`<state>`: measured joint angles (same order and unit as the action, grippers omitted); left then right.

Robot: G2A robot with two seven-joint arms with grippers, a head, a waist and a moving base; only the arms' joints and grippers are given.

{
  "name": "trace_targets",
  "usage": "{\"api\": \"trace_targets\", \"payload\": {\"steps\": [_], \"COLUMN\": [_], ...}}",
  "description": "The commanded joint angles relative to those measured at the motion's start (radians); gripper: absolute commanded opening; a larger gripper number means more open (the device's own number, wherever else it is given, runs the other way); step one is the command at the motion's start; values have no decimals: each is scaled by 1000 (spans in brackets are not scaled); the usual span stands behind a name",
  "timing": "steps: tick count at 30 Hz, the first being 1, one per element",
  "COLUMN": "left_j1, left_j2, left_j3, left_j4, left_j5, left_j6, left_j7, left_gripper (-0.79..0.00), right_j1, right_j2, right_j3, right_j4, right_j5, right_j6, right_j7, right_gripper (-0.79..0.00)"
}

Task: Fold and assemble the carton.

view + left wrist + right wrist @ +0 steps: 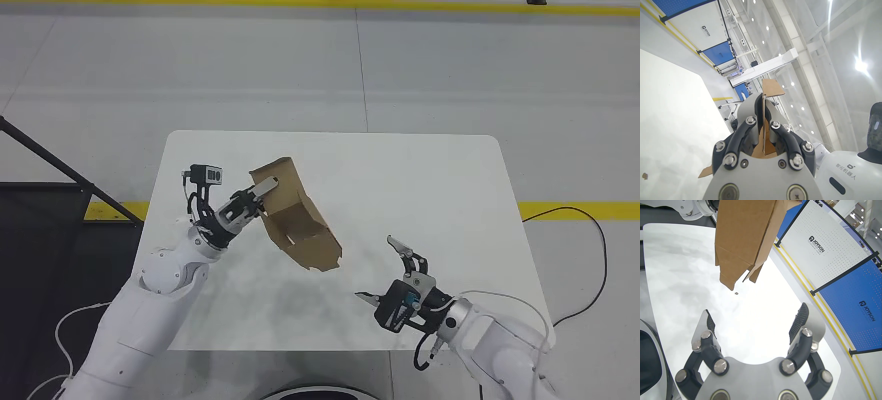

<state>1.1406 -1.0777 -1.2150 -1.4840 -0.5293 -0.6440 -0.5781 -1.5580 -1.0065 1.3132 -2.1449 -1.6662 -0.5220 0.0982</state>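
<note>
A brown cardboard carton (298,222), partly opened into a sleeve with loose end flaps, hangs tilted above the white table (440,180). My left gripper (262,190) is shut on one of its upper panels; in the left wrist view the cardboard edge (763,121) is pinched between the black pads. In the right wrist view the carton (745,237) hangs ahead with its lower flaps dangling above the tabletop. My right gripper (382,270) stands open near the table's front right, apart from the carton, with nothing between its fingers (798,319).
A small dark scrap (736,293) lies on the table under the carton's flaps. A black frame (45,160) stands off the table's left side. Bare tabletop stretches to the back and right.
</note>
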Motion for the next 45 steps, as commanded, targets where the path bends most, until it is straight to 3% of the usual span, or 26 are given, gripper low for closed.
{"api": "trace_targets", "payload": {"steps": [1, 18, 25, 34, 45], "left_j1": [0, 8, 31, 35, 35], "left_j2": [-1, -10, -16, -22, -20], "left_j3": [-4, -26, -32, -46, -60], "left_j4": [0, 0, -33, -40, -40], "left_j5": [0, 4, -73, -230, -184], "left_j6": [-1, 6, 87, 203, 198], "left_j7": [0, 38, 51, -35, -49], "left_gripper": [-785, -785, -785, -785, -785], "right_j1": [0, 0, 0, 0, 0], "right_j2": [0, 0, 0, 0, 0], "right_j3": [0, 0, 0, 0, 0], "right_j4": [0, 0, 0, 0, 0], "right_j5": [0, 0, 0, 0, 0], "right_j6": [0, 0, 0, 0, 0], "right_j7": [0, 0, 0, 0, 0], "right_gripper": [0, 0, 0, 0, 0]}}
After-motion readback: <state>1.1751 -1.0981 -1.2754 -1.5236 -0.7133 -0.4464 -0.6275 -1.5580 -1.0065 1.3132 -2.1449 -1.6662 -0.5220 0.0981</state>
